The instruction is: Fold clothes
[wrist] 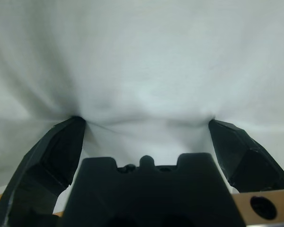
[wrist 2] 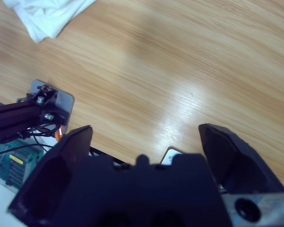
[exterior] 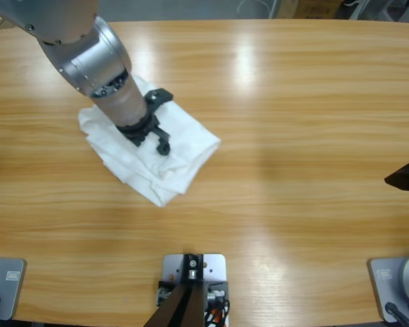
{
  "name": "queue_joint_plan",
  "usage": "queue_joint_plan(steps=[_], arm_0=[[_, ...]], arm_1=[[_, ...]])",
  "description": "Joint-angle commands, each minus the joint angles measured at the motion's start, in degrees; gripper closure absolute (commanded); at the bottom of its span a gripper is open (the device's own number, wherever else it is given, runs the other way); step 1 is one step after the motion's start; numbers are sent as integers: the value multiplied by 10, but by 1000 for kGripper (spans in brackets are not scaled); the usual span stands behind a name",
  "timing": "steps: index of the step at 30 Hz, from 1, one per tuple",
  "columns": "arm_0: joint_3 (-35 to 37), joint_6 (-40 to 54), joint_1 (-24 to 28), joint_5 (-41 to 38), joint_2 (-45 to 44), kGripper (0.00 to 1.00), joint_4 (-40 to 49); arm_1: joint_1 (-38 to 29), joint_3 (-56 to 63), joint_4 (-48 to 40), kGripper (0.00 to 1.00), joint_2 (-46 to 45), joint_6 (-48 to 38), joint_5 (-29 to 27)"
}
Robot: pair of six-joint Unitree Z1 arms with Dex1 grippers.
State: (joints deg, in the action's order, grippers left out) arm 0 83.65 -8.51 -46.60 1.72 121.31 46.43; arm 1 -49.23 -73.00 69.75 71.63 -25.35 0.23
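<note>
The clothes are one white T-shirt point(exterior: 185, 151) lying in a folded, rumpled bundle on the left half of the wooden table point(exterior: 300, 102). My left gripper point(exterior: 162, 121) stands open on top of it, reaching down from the upper left. In the left wrist view, white T-shirt cloth point(wrist: 142, 56) fills the picture, and the left gripper point(wrist: 144, 120) has both jaws pressed into it, puckering the fabric at each tip. My right gripper point(wrist 2: 146, 128) hangs open above bare wood, far from the T-shirt point(wrist 2: 47, 14). Only the right gripper's dark tip point(exterior: 403, 178) shows at the right edge.
Bare wood stretches between the shirt and the right edge. The table's front edge point(wrist 2: 128, 163) lies well away from the right gripper.
</note>
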Motion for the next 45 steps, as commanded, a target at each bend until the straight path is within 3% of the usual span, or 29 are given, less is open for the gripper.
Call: queue_joint_plan(steps=[1, 9, 17, 30, 35, 37, 39, 42, 45], arm_0=[[-62, -1, 133, -4, 19, 0, -16], [-78, -15, 257, -6, 11, 0, -17], [-74, -15, 342, -6, 14, 0, -20], [-67, -15, 387, -6, 25, 0, -19], [-108, -4, 384, -40, -57, 0, -46], [-166, 12, 375, -79, -129, 18, -83], [-203, 21, 329, -82, -175, 18, -96], [-202, 21, 131, 12, -229, 13, -94], [-225, 24, 73, 36, -308, 13, -89]], arm_1=[[6, 9, -1, 82, -4, -3, 14], [6, 9, -2, 82, -4, -2, 14], [6, 14, 6, 82, -17, -2, 12], [23, -15, 27, 82, -11, 26, 14], [24, -10, 22, 82, -7, 29, 12], [24, 6, 5, 71, -16, 32, 14], [24, 47, -26, 59, -41, 34, 25], [24, 108, -57, 57, -76, 43, 42], [24, 138, -87, 40, -89, 75, 55]])
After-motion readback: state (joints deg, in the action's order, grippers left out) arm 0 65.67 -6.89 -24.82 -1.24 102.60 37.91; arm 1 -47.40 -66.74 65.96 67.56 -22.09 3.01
